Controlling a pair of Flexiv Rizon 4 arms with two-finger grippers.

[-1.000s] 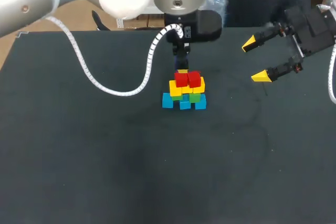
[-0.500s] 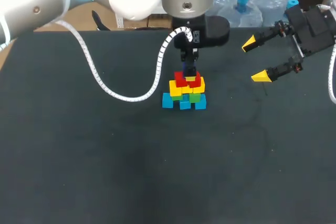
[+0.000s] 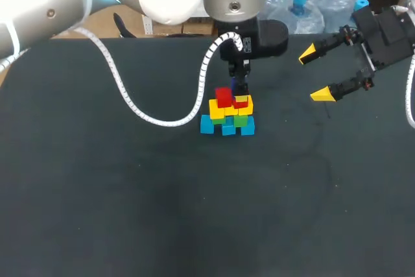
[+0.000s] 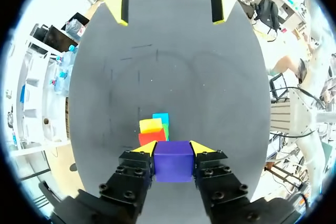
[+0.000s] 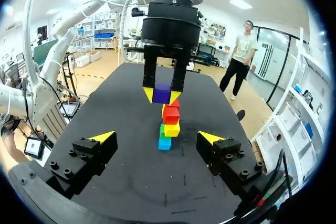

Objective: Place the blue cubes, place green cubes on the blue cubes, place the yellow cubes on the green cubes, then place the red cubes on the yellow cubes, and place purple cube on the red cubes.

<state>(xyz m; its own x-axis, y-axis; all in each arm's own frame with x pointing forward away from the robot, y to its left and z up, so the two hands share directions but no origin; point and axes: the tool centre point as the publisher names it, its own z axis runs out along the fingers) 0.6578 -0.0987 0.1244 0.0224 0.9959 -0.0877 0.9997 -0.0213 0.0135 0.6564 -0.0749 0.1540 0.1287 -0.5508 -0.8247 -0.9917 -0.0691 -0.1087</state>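
Observation:
The stack stands at mid-table: blue cubes (image 3: pixel 227 126) at the bottom, then green cubes (image 3: pixel 240 120), yellow cubes (image 3: pixel 217 110) and red cubes (image 3: pixel 224 97) on top. My left gripper (image 3: pixel 238 89) hangs right over the red layer, shut on the purple cube (image 4: pixel 174 160). From the right wrist view the purple cube (image 5: pixel 161 93) sits just above the red cubes (image 5: pixel 170 114); whether they touch is unclear. My right gripper (image 3: pixel 316 74) stands open and empty, off to the stack's right and well apart from it.
The dark table (image 3: pixel 130 199) shows nothing else on it. The left arm's white cable (image 3: pixel 123 102) loops low over the table to the stack's left.
My left gripper has moved right and down with the purple cube, closer onto the red cubes. The right arm has stayed still.

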